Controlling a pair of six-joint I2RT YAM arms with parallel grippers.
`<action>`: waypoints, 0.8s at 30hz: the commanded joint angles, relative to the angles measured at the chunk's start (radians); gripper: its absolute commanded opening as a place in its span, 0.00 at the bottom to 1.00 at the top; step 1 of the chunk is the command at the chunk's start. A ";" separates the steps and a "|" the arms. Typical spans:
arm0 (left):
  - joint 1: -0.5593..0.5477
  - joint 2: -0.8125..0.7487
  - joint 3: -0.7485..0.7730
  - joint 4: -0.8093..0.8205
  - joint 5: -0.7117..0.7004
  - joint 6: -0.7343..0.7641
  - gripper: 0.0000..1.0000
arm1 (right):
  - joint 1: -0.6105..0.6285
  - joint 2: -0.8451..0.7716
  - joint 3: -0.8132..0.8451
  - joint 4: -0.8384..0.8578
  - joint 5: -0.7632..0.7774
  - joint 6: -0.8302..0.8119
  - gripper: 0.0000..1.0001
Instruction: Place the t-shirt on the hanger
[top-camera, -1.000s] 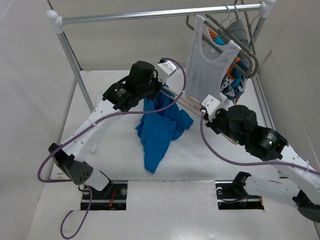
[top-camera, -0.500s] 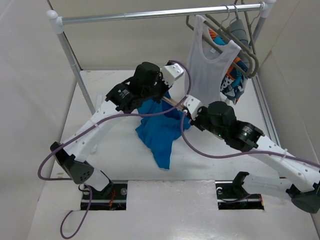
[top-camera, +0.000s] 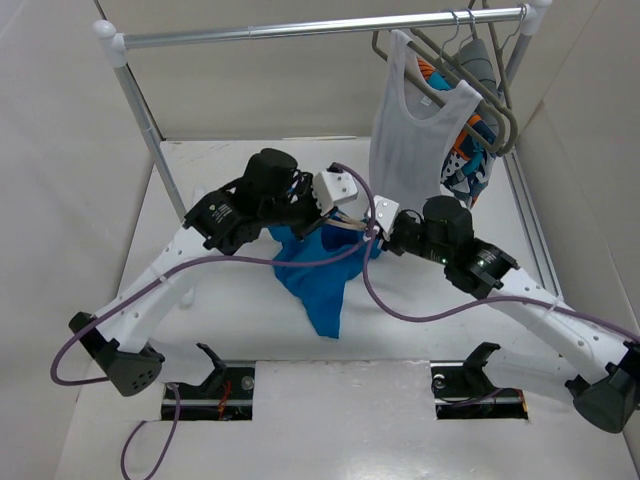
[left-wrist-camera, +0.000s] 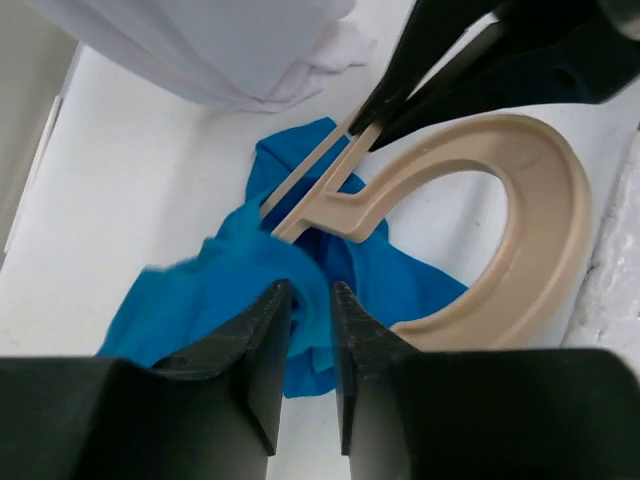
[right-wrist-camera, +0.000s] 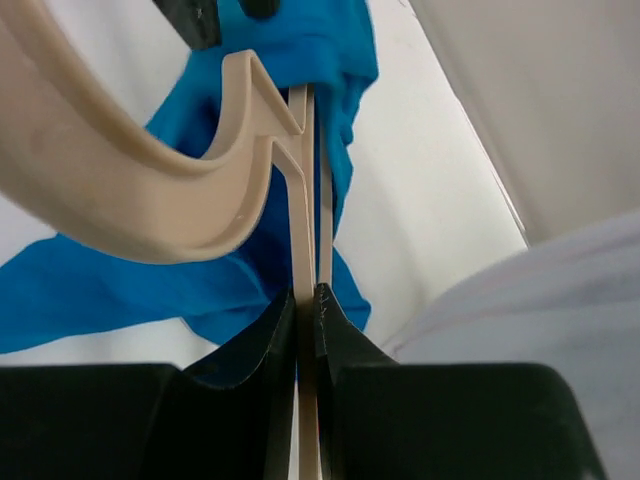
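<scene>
Close to us, the left arm (top-camera: 165, 275) and the right arm (top-camera: 530, 300) reach in from the near edge of the table (top-camera: 230, 305). They meet over its middle.

The t-shirt (top-camera: 320, 285) is blue. It hangs in a bunch under the two grippers, and its low tip points at the near edge.

The left gripper (left-wrist-camera: 311, 292) has its jaws close together, with only a thin slit between them. Blue cloth sits right at the tips, but we cannot tell if they pinch it.

The right gripper (right-wrist-camera: 305, 298) has its jaws closed tight on a thin bar of the hanger (right-wrist-camera: 150, 215). The hanger is pale beige and is held up over the middle of the table. Its thin bars go into the blue cloth, and its big curved hook sticks out of the cloth.

Farther back, over the far right corner, a white top (top-camera: 410, 140) hangs on a grey hanger (top-camera: 492, 105). That hanger hooks on a metal rail (top-camera: 300, 28) running along the far edge. A colourful cloth (top-camera: 465, 168) hangs just behind the white top.
</scene>
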 joint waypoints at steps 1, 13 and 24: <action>-0.006 -0.035 -0.047 -0.014 0.115 0.046 0.22 | -0.035 0.010 -0.024 0.214 -0.185 -0.030 0.00; 0.083 -0.316 -0.218 0.034 -0.004 0.269 0.83 | -0.075 0.029 -0.129 0.257 -0.328 -0.053 0.00; 0.083 -0.330 -0.529 0.284 -0.145 0.327 0.89 | -0.053 0.063 -0.092 0.267 -0.394 -0.062 0.00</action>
